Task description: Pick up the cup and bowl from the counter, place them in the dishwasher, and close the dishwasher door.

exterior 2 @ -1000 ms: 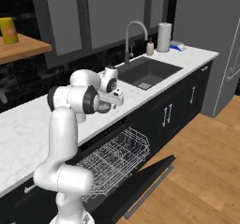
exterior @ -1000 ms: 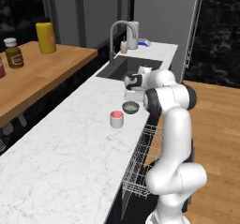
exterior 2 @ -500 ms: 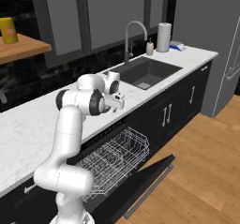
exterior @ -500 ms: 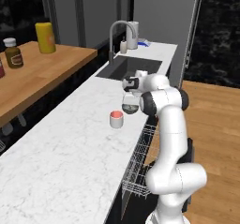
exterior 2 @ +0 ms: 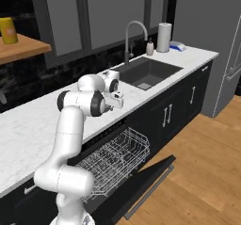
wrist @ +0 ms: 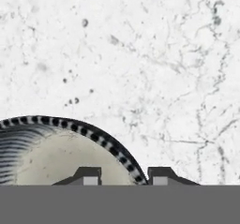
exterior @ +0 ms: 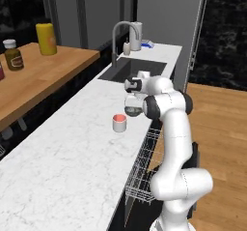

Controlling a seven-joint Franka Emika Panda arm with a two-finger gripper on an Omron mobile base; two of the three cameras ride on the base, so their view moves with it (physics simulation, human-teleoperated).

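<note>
Near, lower part of right base view: flat black dishwasher door with silver bar handle [exterior 2: 149, 185] hangs open; white wire rack of the dark-fronted dishwasher [exterior 2: 116, 157] is pulled out, nothing in it that I can make out.

Mid frame, left base view: small short white cup with red-pink inside [exterior: 119, 123] stands upright on the long white marble-look counter [exterior: 67, 157], untouched. Just up and right of it sits the small round grey metallic bowl [exterior: 133, 111], apart from the cup.

Change over the last second: the arm has dropped from above the bowl onto it, and the two-finger gripper [exterior: 133, 103] has gone from wide to narrow. Hand view: the bowl [wrist: 56, 157] is at lower left, its banded rim running between the two dark fingertips [wrist: 89, 175]. So the gripper [wrist: 124, 177] straddles one wall of the bowl, one finger inside, one outside. Whether the jaws already pinch the rim or are short of it, I cannot tell.

Judgement: bowl grasp in progress; neither item moved to the rack yet, door not yet closed.

Far, upper centre: dark sink [exterior 2: 149, 72], curved silver faucet [exterior 2: 134, 36]
</note>
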